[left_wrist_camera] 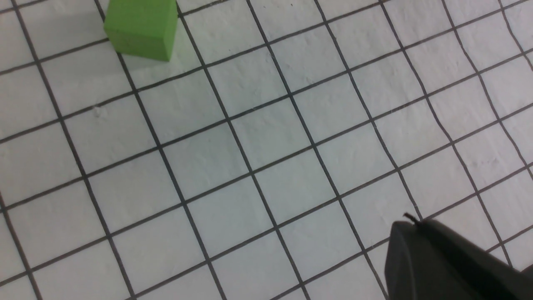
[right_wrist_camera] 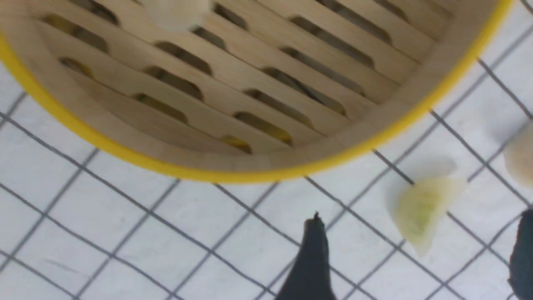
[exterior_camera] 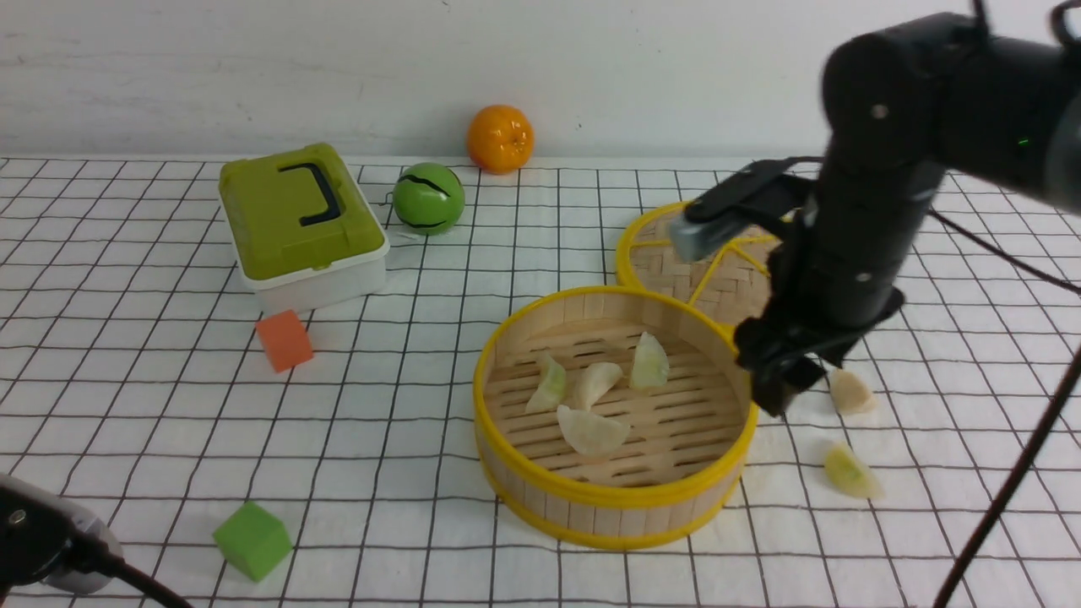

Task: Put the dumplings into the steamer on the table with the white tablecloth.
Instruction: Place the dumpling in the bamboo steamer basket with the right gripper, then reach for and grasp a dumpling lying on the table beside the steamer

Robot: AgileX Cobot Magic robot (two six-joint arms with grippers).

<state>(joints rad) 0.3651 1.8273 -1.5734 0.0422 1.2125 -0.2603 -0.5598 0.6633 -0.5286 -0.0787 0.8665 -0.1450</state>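
Note:
The steamer (exterior_camera: 612,498) stands at the table's middle on the white tablecloth (exterior_camera: 405,355) and holds several dumplings (exterior_camera: 591,431), cream and pale green. Two more lie on the cloth to its right: a cream dumpling (exterior_camera: 851,393) and a green dumpling (exterior_camera: 851,471). My right gripper (exterior_camera: 781,384) hangs open and empty just outside the steamer's right rim. In the right wrist view the right gripper (right_wrist_camera: 416,254) is open above the cloth, with the green dumpling (right_wrist_camera: 420,208) just ahead of the jaws, the cream one (right_wrist_camera: 520,154) at the edge and the steamer (right_wrist_camera: 250,173) beyond. My left gripper (left_wrist_camera: 410,225) is shut and empty, low at the front left.
The flat woven lid (exterior_camera: 701,270) lies behind the steamer, under my right arm. A green-lidded box (exterior_camera: 300,224), a green ball (exterior_camera: 428,198) and an orange (exterior_camera: 500,138) stand at the back. An orange cube (exterior_camera: 285,339) and a green cube (exterior_camera: 252,540) lie at the left.

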